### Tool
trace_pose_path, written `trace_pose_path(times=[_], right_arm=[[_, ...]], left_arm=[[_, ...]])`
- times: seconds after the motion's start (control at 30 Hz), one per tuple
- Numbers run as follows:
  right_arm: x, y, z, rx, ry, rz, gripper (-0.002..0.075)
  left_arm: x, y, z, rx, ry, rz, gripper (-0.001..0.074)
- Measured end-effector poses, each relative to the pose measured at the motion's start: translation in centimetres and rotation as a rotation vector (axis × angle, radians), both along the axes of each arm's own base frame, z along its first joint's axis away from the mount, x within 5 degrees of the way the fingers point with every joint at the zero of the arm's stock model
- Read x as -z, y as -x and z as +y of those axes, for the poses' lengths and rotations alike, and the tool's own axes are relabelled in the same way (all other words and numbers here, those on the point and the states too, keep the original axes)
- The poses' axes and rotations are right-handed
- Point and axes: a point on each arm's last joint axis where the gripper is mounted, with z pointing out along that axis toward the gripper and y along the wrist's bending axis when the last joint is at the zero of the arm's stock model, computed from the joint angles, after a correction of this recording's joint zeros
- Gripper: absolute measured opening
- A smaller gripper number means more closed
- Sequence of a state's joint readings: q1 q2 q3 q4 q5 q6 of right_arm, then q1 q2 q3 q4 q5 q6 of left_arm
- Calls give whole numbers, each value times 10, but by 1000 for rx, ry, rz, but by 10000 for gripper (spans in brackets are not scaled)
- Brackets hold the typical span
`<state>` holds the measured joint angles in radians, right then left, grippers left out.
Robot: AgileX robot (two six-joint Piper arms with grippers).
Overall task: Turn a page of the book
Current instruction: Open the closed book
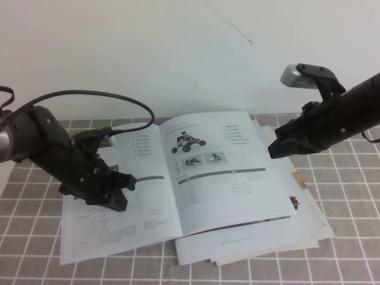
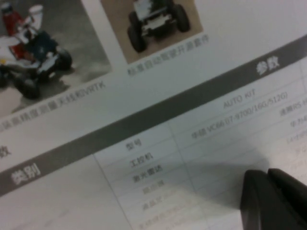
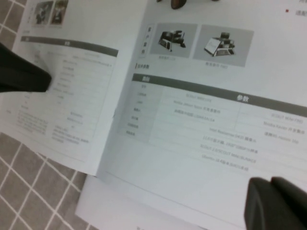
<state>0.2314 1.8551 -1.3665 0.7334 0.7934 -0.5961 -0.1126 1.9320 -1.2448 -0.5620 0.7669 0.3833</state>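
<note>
Now my right gripper, fingers pressed together, hovers at the outer edge of the page of the open book, higher than my left gripper, also closed.

Even, bright light with soft shadows on the book; both wrist views look clear enough to read the larger print.

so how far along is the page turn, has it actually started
Barely started. The book lies open and the page with the black buggy photo lies flat. The left gripper sits low over the left-hand leaf; the right gripper hovers at the page's outer edge, holding nothing. Still to do: catch that edge, lift it and carry it across.
</note>
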Motion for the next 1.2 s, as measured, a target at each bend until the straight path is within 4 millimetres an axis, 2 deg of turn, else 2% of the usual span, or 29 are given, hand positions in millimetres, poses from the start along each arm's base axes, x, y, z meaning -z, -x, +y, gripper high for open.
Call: trace_pose_path(times=[0.1,0.3,0.4,0.63,0.83,1.2], right_arm=[[11,-5,1,-32,12,-28,-3],[21,-12,2,-38,18,-62,-3],[32,-15,3,-39,23,-41,6],[62,-21,3,-30,42,16,181],[84,-28,1,-10,82,22,212],[92,-32,-3,-4,137,-18,213]], left_arm=[[18,-4,0,-11,-8,27,-4],[25,-7,-1,-6,0,55,-4],[27,-7,-2,-6,4,68,-4],[27,-8,-2,-3,5,68,-4],[27,-8,-2,0,5,67,-4],[26,-8,-2,4,5,66,-4]])
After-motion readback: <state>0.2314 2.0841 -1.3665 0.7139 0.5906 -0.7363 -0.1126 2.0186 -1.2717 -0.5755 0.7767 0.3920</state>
